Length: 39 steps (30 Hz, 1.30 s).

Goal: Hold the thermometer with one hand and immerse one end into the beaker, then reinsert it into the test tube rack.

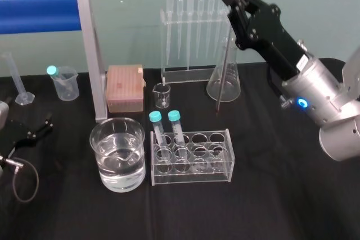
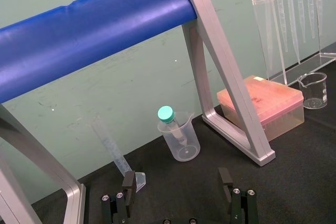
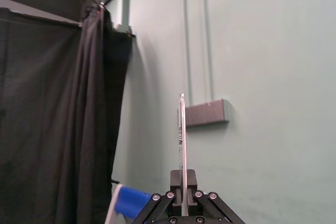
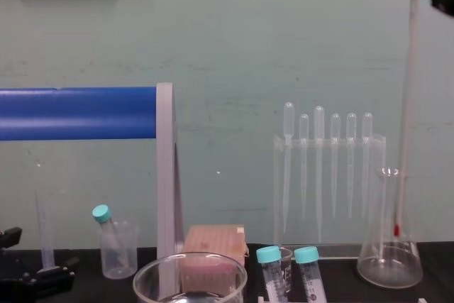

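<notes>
Carry the thermometer [image 1: 224, 74], pinched upright in the right pincer [image 1: 238, 3] by the conical flask [image 1: 233, 88], toward the camera over the test tube rack, then lower slowly into one of its holes, leaving the spread left pincer [image 2: 177, 179] parked.

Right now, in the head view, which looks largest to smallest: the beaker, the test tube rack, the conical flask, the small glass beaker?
1. test tube rack and beaker: too alike to rank; the rack is wider, the beaker taller, and both stand nearest the camera.
2. conical flask
3. small glass beaker
</notes>
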Motion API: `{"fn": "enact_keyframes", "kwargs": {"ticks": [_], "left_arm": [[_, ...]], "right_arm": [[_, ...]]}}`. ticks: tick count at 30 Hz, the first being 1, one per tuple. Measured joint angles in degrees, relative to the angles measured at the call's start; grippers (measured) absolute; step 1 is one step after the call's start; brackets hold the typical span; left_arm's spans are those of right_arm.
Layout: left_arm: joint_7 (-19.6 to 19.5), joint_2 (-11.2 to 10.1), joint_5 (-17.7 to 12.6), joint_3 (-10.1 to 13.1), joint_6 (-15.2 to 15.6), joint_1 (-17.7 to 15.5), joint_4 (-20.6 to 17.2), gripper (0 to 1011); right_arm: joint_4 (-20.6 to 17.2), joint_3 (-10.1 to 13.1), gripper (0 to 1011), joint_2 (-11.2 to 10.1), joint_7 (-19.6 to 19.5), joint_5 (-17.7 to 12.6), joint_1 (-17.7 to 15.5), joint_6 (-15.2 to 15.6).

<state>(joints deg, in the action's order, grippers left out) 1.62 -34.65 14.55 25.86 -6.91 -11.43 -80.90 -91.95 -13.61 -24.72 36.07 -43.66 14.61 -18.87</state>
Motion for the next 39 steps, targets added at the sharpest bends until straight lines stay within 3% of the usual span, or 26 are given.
{"fn": "enact_keyframes", "kwargs": {"ticks": [9,19,39], "left_arm": [[0.0,0.0,0.0,0.0,0.0,0.0,0.0,1008],[0.0,0.0,0.0,0.0,0.0,0.0,0.0,1008],[0.0,0.0,0.0,0.0,0.0,0.0,0.0,1008]], "right_arm": [[4.3,0.6,52,1.0,0.7,-0.9,-1.2,0.5],[9.4,-0.2,52,1.9,2.4,-0.5,0.6,0.9],[13.7,-2.8,52,1.6,3.9,1.7,2.6,3.2]]}}
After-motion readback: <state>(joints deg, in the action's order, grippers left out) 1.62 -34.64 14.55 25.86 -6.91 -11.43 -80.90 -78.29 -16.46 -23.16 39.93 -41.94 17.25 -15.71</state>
